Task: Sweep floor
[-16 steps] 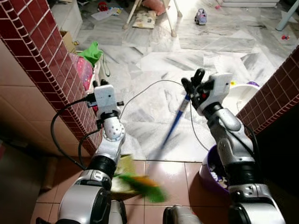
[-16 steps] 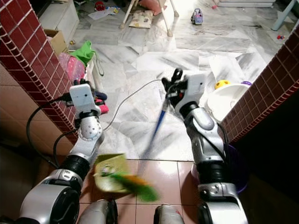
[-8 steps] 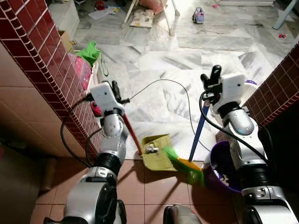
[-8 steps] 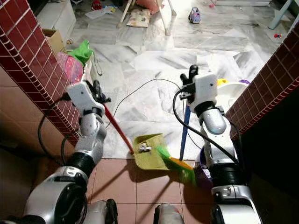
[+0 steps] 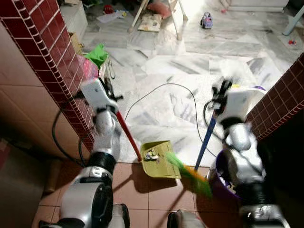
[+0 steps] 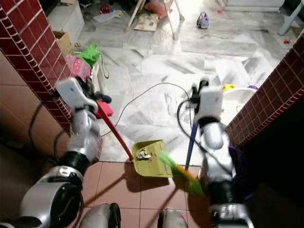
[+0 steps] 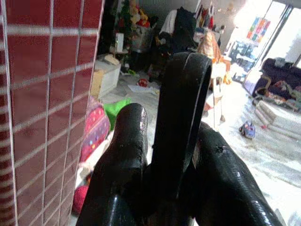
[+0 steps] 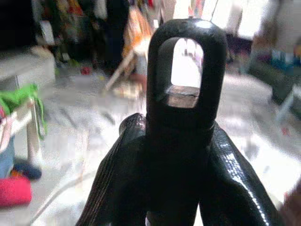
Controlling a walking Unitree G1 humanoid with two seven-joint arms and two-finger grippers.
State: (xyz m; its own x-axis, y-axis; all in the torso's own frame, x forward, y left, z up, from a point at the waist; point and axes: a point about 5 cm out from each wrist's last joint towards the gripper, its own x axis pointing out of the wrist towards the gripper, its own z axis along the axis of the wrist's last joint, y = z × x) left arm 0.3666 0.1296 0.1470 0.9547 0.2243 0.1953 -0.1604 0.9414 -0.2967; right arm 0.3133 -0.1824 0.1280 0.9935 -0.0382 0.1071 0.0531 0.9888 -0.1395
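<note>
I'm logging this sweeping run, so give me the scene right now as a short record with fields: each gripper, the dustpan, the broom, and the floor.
left gripper: shut on the dustpan's red handle
right gripper: shut on the broom's blue handle
dustpan: yellow-green, on the floor at the tile edge, small debris inside
broom bristles: green and orange, at the dustpan's open edge
floor: white marble beyond, reddish tiles near

dustpan [image 5: 160, 160] now on the floor, broom head [image 5: 190, 174] swung beside it, debris [image 5: 152, 154] inside
</note>
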